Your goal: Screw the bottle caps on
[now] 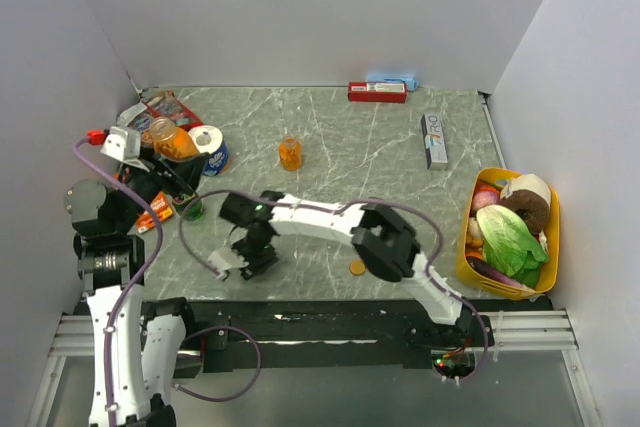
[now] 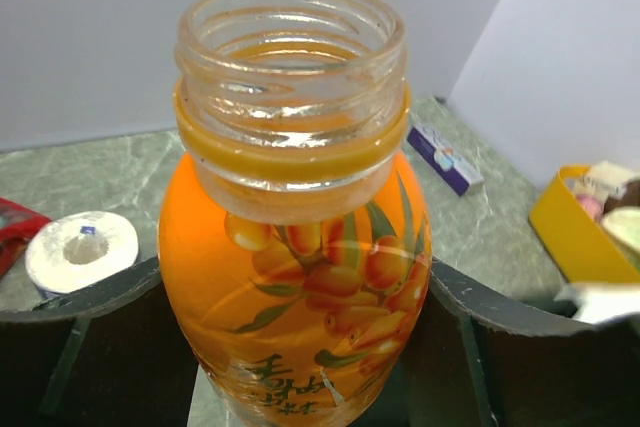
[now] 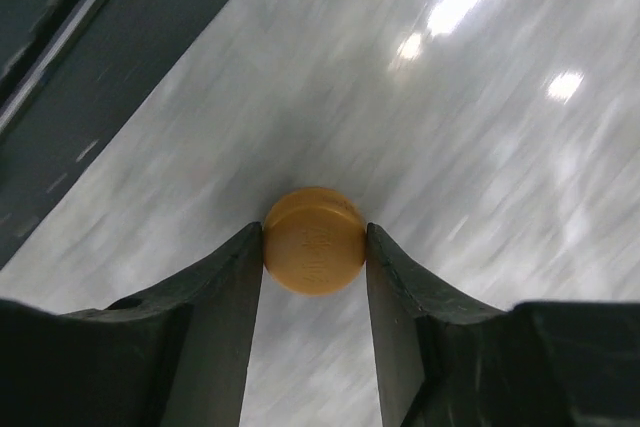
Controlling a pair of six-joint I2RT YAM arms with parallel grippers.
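Nothing is capped yet. The right gripper (image 3: 314, 237) pinches one cap (image 3: 314, 250) down at the table (image 1: 400, 207), well nearer than the roll (image 1: 208, 144); a second cap (image 1: 356, 268) lies loose. The left gripper (image 2: 295, 277) clamps an open bottle (image 2: 295, 197) beside the roll; another bottle (image 1: 290, 154) stands right of it.

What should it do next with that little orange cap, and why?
Probably lift the cap toward the bottle: the right tool is shut on it on the table, and the left tool holds the bottle with its threaded neck open.
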